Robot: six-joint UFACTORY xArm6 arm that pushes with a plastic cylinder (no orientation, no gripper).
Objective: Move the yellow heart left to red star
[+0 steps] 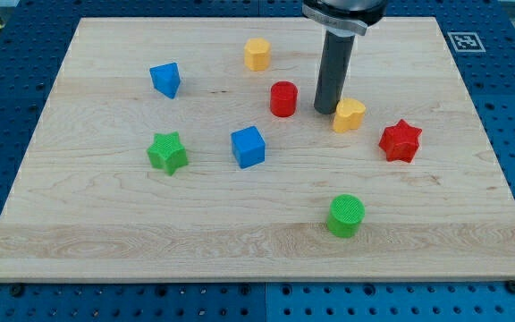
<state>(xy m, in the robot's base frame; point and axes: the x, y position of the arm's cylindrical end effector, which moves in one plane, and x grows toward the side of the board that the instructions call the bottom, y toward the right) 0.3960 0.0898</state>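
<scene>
A: End effector status: plain dark rod, no jaws, so nothing to spread or pinch. My tip is down on the tabletop, just at the view's left edge of the yellow heart. Touching or a hair off, can't tell.

B: Where's the heart relative to the target?

A: Heart sits in the view's right half, near the middle in height. Red star is to its right and slightly lower. Near each other, not touching; clear wood between them.

B: What's on the other side of the rod?

A: Red cylinder, just to the view's left of my tip, small gap. Rod stands between cylinder and heart.

B: Rest of the layout?

A: Second yellow block, shape unclear, toward the view's top, up and left of the cylinder. Blue block at upper left, looks wedge-like. Blue cube near centre. Green star to the cube's left. Green cylinder toward the view's bottom, below the heart and well apart. All resting separately, none touching.
</scene>
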